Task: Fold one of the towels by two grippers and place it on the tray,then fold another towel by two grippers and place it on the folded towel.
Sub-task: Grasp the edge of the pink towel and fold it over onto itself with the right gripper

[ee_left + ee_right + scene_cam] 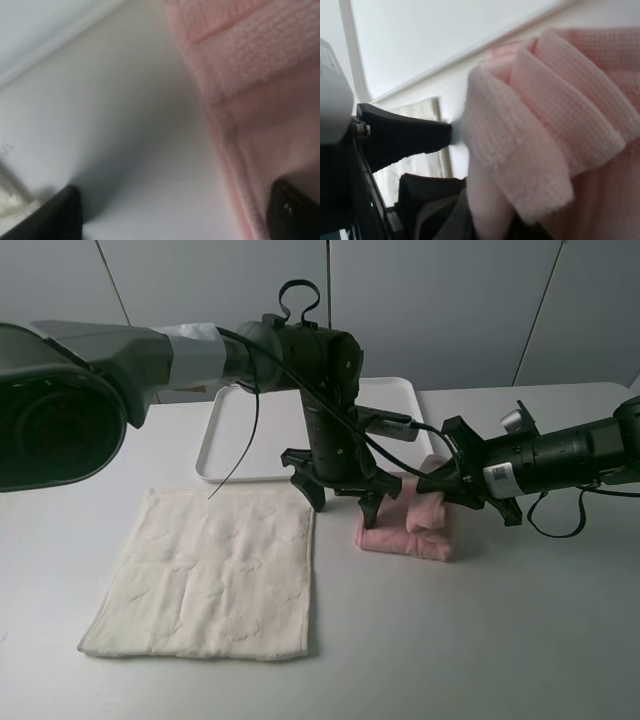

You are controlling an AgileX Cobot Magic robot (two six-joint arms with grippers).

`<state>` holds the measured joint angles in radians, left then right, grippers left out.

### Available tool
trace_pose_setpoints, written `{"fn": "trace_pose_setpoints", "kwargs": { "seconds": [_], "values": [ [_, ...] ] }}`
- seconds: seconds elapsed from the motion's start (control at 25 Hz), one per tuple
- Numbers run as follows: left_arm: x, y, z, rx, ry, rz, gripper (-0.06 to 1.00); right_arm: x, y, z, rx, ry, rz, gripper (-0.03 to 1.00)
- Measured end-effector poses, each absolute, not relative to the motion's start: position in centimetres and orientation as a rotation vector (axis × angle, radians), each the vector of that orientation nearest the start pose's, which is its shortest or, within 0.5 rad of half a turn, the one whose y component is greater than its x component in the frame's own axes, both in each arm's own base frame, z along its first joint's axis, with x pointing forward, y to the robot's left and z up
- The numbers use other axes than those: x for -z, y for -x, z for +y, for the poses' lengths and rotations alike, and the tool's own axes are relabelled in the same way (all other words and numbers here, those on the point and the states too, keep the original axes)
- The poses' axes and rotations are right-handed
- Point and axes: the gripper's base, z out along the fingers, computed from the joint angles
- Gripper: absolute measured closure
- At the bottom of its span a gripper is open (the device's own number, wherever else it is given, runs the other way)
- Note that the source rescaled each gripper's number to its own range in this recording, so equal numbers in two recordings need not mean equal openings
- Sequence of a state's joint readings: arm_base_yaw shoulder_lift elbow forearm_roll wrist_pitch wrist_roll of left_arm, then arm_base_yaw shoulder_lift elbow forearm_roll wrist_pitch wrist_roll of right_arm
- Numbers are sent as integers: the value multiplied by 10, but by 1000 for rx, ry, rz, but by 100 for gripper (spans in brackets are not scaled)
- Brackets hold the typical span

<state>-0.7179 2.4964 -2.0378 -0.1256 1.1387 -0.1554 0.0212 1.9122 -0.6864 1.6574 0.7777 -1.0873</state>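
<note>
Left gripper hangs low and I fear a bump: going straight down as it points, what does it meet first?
Probably the pink towel: one finger of the open left gripper sits over its edge, the other over bare table. Height above them is unclear.

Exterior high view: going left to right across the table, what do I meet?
cream towel → left gripper → pink towel

No legible text; unreadable white sticker (497, 477) on right arm (560, 455)
</note>
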Motion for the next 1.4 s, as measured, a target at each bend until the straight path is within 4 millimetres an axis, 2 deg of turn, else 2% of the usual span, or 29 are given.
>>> {"fn": "trace_pose_setpoints", "kwargs": {
  "seconds": [0.28,0.56,0.6,0.68,0.8,0.96,1.08,1.28,1.4],
  "values": [
    [-133,-390,-326,404,-743,3009,-2,-101,-287,70,-1234,-489,2594,91],
    [-161,-407,-324,475,-706,2911,-2,-102,-287,70,-1241,-495,2588,90],
    [-163,-409,-323,478,-700,2904,-2,-102,-288,71,-1248,-507,2580,88],
    [-167,-412,-322,487,-697,2892,-2,-103,-288,77,-1260,-518,2568,76],
    [-167,-415,-317,486,-686,2892,-2,-103,-285,91,-1267,-456,2583,60],
    [-167,-419,-313,493,-675,2893,-2,-103,-282,104,-1265,-382,2608,52],
    [-168,-421,-310,518,-674,2892,-2,-103,-282,105,-1264,-381,2609,47],
    [-168,-427,-302,541,-645,2895,-2,-103,-284,100,-1258,-404,2598,32],
    [-168,-429,-299,540,-644,2893,-2,-103,-287,89,-1242,-448,2579,30]
  ]
}}
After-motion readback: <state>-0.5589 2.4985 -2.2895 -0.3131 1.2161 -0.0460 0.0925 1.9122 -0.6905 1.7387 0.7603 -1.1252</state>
